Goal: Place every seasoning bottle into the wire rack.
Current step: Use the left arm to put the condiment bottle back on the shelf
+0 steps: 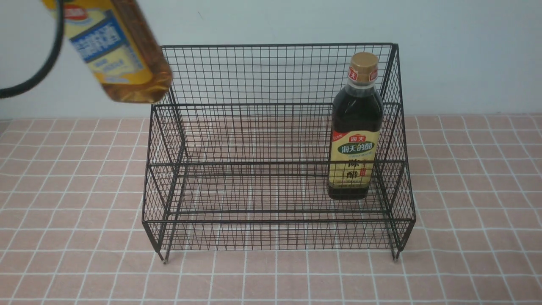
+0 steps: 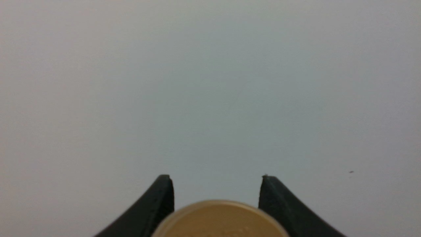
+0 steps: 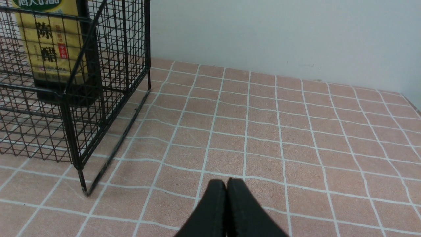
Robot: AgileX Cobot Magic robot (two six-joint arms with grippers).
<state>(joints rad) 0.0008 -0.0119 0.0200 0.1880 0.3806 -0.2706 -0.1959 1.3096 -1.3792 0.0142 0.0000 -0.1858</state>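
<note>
The amber seasoning bottle (image 1: 116, 51) with the yellow-and-blue label hangs tilted in the air at the top left of the front view, above and just left of the wire rack (image 1: 277, 127). Its gold cap (image 2: 219, 220) sits between the two black fingers of my left gripper (image 2: 217, 179), which is shut on it. The dark seasoning bottle (image 1: 355, 131) with the gold cap stands upright inside the rack at its right side; it also shows in the right wrist view (image 3: 52, 46). My right gripper (image 3: 227, 181) is shut and empty, low over the table to the right of the rack.
The rack (image 3: 82, 98) stands on a pink tiled tablecloth (image 1: 474, 203) in front of a pale wall. A black cable (image 1: 40, 72) curves down at the far left. The rack's left and middle shelves hold nothing.
</note>
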